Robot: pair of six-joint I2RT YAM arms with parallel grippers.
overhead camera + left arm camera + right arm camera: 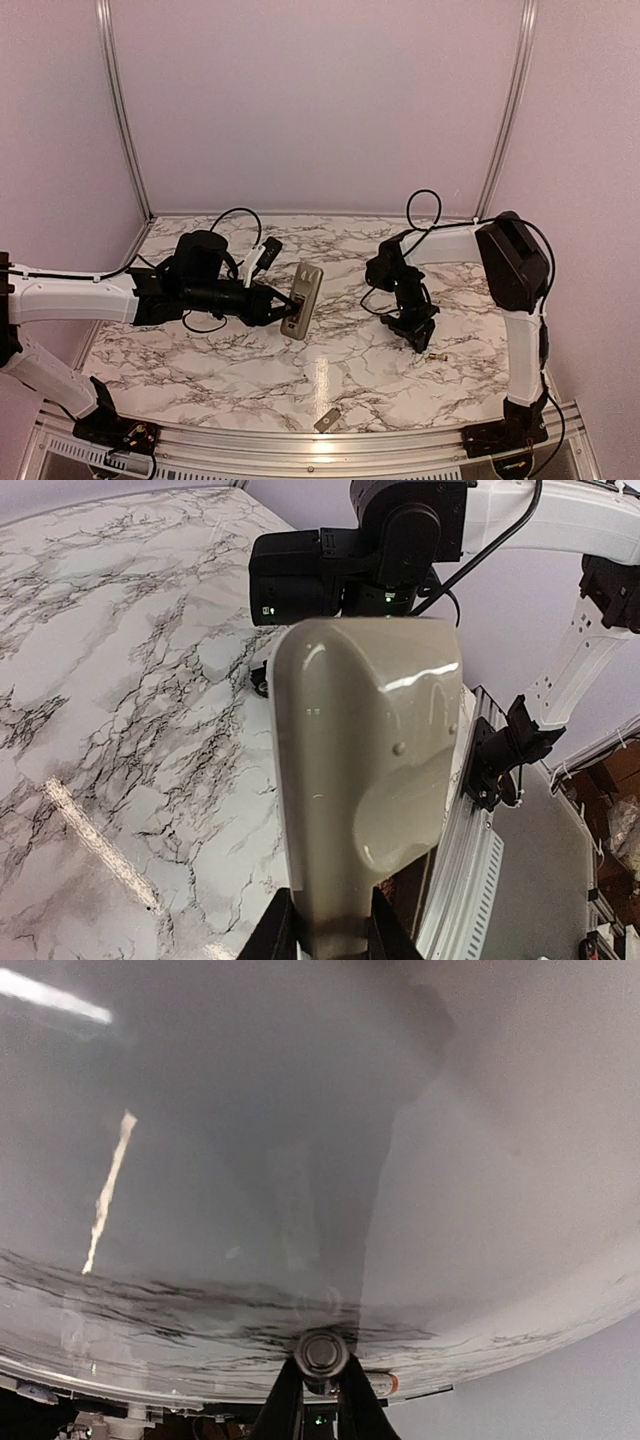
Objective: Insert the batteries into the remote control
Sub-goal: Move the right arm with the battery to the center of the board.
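Our left gripper (283, 306) is clamped on the lower end of the remote (303, 298), and in the left wrist view its two fingers (276, 936) press against either side of the narrow end. We hold the remote clear of the table (200, 360), left of centre, tilted, with its long body reaching away from the fingers. In that wrist view its glossy grey-beige back faces the camera, and the right arm's dark wrist (340, 575) sits just beyond its far end. Our right gripper (424, 342) points down at the table on the right side, well apart from the remote. In the right wrist view its fingers (286, 1398) sit tight on both sides of a small round metal end, which we take for a battery (321, 1352) seen end-on, so the jaws are closed on it. Just beside those fingers lies what looks like a second battery (382, 1384), pale with an orange band; we cannot tell if it touches them. A small flat grey cover (327, 420) lies alone near the front edge of the table, between the two arm bases.
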